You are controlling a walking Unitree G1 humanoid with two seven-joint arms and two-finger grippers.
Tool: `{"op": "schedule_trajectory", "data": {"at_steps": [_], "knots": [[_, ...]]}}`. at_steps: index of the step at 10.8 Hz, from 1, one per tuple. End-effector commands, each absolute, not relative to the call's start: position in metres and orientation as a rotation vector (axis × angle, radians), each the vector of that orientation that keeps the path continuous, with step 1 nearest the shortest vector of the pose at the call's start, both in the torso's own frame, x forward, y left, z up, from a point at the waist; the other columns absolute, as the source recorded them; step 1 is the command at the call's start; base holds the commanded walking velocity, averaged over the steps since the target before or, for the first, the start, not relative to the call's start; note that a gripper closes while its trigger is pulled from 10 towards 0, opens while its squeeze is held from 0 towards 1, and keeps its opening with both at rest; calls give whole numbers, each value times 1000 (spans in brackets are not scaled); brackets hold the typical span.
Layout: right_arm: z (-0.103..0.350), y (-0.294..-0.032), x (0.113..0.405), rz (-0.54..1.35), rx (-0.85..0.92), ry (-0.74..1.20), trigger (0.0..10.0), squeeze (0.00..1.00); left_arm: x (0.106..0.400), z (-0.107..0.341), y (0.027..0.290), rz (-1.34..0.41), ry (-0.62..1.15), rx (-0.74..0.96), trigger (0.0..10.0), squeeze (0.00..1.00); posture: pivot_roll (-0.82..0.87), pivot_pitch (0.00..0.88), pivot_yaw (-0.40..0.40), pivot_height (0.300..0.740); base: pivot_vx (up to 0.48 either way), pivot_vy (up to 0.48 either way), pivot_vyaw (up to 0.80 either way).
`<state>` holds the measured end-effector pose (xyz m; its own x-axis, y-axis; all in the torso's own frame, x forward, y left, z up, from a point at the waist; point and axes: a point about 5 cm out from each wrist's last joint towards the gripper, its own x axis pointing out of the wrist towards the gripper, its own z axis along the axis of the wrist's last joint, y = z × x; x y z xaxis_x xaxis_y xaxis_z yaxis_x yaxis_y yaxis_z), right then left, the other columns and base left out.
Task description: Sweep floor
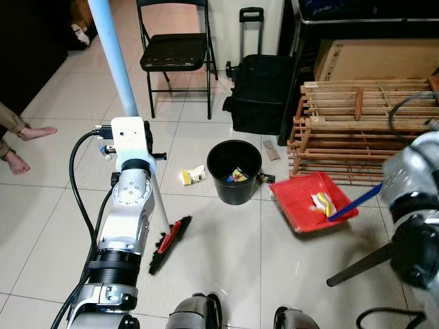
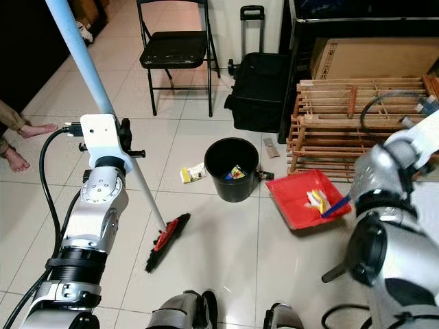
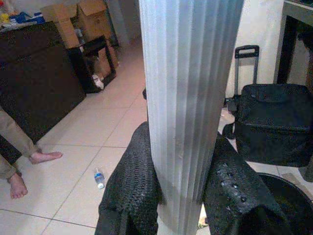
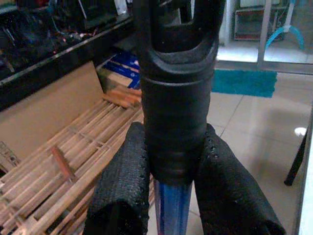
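I hold the broom (image 1: 140, 178) clamped in the left gripper (image 3: 183, 196) and the red dustpan (image 1: 302, 200) by its handle in the right gripper (image 4: 171, 191). Risk: 1 tilt spills its wrappers (image 1: 322, 202) short of the bin (image 1: 234, 171).

We see a round black plastic bin (image 1: 234, 171) at the middle of the tiled floor (image 1: 219, 253). Just left of it lies a small yellow-and-white wrapper (image 1: 193, 175); further left and nearer us rests the red-and-black broom head (image 1: 169, 243). Right of the bin sits a red square dustpan (image 1: 313, 201), with scraps on it. Behind the dustpan stands a slatted wooden rack (image 1: 357, 127). Behind the bin stands a black wheeled suitcase (image 1: 259, 92), and left of that a black folding metal chair (image 1: 174, 51).
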<state>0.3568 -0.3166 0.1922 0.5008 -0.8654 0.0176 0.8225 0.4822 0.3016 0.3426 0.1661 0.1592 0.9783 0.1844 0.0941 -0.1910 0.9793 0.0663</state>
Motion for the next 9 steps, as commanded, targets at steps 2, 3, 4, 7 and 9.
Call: {"op": "schedule_trajectory", "data": {"at_steps": [2, 3, 4, 7, 9], "knots": [[208, -320, 359, -1025, 286, -228, 10000, 0, 344, 170, 172, 219, -134, 98, 10000, 0, 80, 113, 131, 740, 0, 0, 0], [211, -321, 360, -1026, 293, -235, 10000, 0, 344, 170, 172, 219, -134, 98, 10000, 0, 80, 113, 133, 740, 0, 0, 0], [214, -322, 360, -1025, 294, -242, 10000, 0, 344, 170, 172, 219, -134, 99, 10000, 0, 80, 111, 132, 740, 0, 0, 0], [230, -331, 359, -1032, 291, -272, 10000, 0, 344, 170, 171, 215, -133, 95, 10000, 0, 72, 111, 132, 740, 0, 0, 0], [238, -334, 361, -1018, 303, -276, 10000, 0, 345, 170, 170, 208, -130, 94, 10000, 0, 61, 110, 133, 740, 0, 0, 0]]}}
